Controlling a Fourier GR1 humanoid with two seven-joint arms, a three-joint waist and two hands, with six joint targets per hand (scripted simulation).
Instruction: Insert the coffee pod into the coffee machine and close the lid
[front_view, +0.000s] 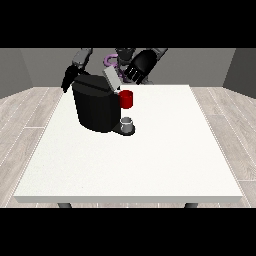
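One machine (95, 106) stands on the table (150, 160), black, its grey lid (112, 79) tilted up and open. One red thing at the machine (126, 99) sits at its front. One grey thing (128, 122) rests on the base below it; whether it is the pod, I cannot tell. Two hands show. The hand at the view's right (138, 67) is raised to the view's right of the lid, fingers relaxed and slightly apart, holding nothing. The hand at the view's left (69, 79) sits behind the machine's far corner; its fingers cannot be made out.

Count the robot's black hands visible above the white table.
2. One black hand shows at the view's left, behind the black coffee machine; the other black hand is raised at the view's right of its open grey lid.
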